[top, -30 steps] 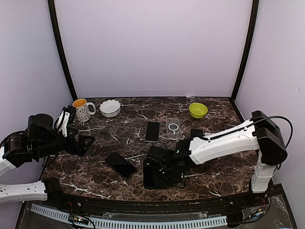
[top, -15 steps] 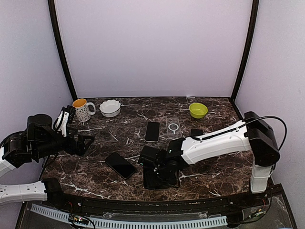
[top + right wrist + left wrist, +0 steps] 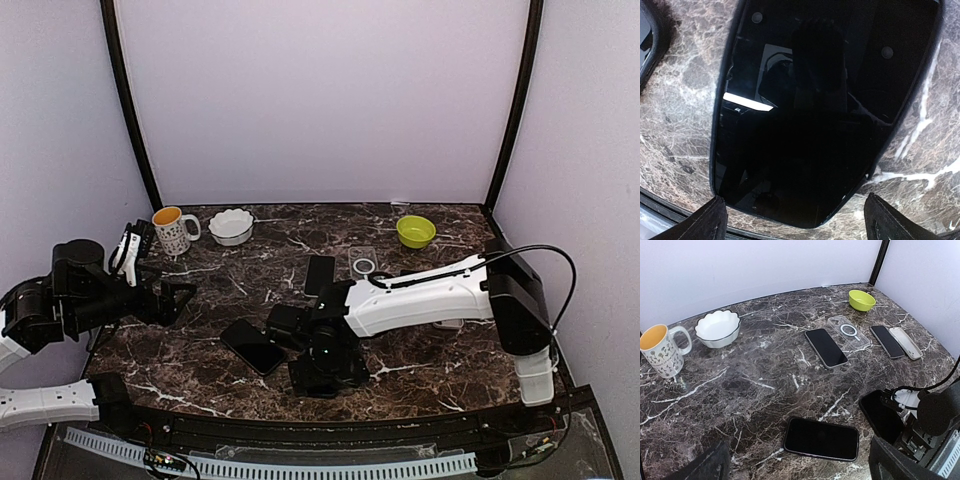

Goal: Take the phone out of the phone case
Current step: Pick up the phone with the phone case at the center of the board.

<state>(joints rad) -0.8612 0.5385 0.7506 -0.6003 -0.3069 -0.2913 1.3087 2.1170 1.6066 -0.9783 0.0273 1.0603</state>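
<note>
Right arm reaches across to the near middle of the tabletop (image 3: 440,365). Right gripper (image 3: 799,220) hangs directly over the phone (image 3: 825,110), with the wrist camera looking straight down onto the dark glass. Its fingers are spread wide, one tip at each lower corner of the wrist view, set wider than the phone. Nothing sits between them and nothing is held. Can't tell whether the tips touch the tabletop.

The phone lies flat, screen up, close to the front edge. The black case (image 3: 715,150) shows as a thin raised rim around the glass. The phone looks seated in it, but glare and reflections make the seam hard to read, so that's only probable.

A second phone (image 3: 253,346) lies flat just left of the cased one, at an angle and not touching it.

Left gripper (image 3: 800,467) hovers over the left side of the tabletop, well apart from the cased phone. Its fingers are wide apart and empty.

Farther back:
- Centre: a third phone (image 3: 826,347) just beside a clear case (image 3: 849,332).
- To their right: a fourth phone (image 3: 886,341) next to a pale case (image 3: 906,342).
- Back left: a mug (image 3: 660,350) and a white bowl (image 3: 717,329).
- Back right: a green bowl (image 3: 861,300).
</note>
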